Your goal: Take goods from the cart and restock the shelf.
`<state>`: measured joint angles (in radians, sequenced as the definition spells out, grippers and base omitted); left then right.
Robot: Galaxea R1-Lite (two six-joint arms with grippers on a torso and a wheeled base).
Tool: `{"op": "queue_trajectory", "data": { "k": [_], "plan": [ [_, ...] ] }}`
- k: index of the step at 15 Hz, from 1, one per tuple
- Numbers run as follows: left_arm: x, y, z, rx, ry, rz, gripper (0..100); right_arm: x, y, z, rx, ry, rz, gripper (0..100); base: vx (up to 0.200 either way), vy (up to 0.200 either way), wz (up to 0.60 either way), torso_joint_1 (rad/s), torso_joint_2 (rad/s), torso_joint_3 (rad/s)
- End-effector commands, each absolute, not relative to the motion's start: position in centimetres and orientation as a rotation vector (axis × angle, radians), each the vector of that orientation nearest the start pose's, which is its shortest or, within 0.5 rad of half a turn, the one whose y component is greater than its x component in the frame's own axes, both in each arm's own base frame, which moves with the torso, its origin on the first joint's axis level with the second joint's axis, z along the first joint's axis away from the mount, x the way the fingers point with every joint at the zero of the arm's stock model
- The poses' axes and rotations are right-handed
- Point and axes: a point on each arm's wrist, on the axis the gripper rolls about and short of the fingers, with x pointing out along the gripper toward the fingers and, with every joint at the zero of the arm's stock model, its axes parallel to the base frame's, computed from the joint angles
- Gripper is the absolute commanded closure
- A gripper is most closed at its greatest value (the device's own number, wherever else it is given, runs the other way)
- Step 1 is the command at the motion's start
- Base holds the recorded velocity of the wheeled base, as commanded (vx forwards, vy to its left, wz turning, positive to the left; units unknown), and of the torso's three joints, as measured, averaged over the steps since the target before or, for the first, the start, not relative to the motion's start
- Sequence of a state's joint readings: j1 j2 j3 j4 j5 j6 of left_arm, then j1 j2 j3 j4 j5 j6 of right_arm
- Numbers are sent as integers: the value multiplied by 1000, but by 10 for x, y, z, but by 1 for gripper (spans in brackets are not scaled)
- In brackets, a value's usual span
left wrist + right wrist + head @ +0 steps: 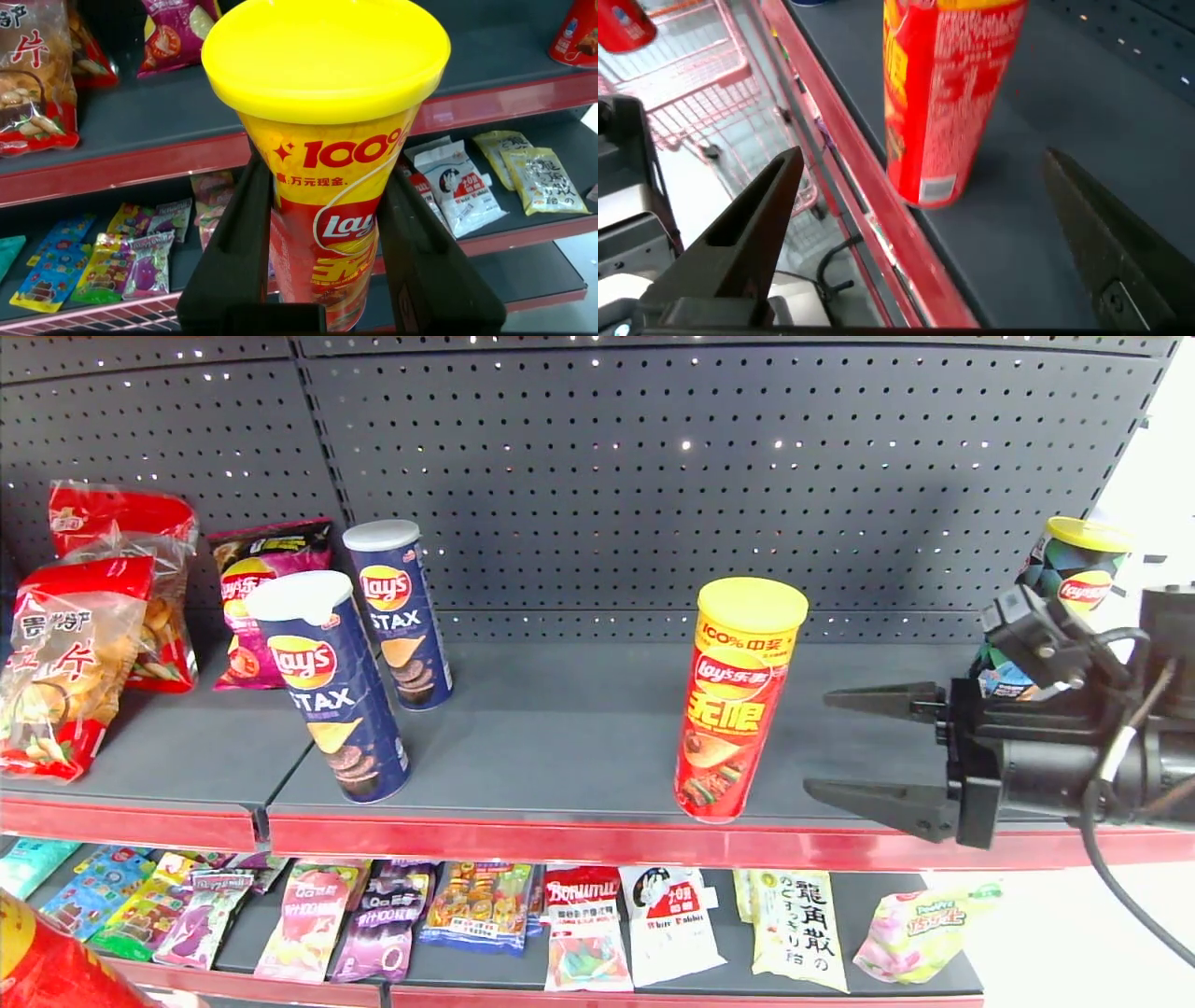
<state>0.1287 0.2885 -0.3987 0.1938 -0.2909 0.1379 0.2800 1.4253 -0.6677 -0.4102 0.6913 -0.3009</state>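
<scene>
A red-and-yellow chip canister (742, 700) is found standing at centre right of the head view on the upper shelf (579, 737), close behind the shelf's red front edge (560, 840). It is judged to be set forward so that its printed face meets the aisle. Its long axis is vertical, with the yellow lid up and the base flat on the shelf. The right gripper (817, 744) is seen at the right of the frame, level with the canister's lower half and just beside it. Its fingers are spread wide and nothing is touched, so the canister is taken to be free-standing. In the left wrist view a second canister (322, 103) of the same kind is clamped between the fingers of the left gripper (329, 187) and held by its body below the lid. Its long axis runs up the frame, lid end uppermost, and this grip is judged to leave the base free for setting down. Two blue canisters (327, 681) are noted upright at centre left of the head view. A wire cart (701, 84) is visible at the upper left of the right wrist view.
</scene>
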Motion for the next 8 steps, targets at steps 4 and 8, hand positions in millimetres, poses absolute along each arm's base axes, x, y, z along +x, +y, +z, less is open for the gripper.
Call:
{"op": "queue_trajectory", "data": {
  "k": [4,8],
  "plan": [
    [-20,-9,179,127,38,-167,100,84,31,189,-216,58,586,0,0,0,0,0,0,0],
    [-21,-9,179,129,31,-162,100,37,4,166,-155,-26,38,0,0,0,0,0,0,0]
  ]
}}
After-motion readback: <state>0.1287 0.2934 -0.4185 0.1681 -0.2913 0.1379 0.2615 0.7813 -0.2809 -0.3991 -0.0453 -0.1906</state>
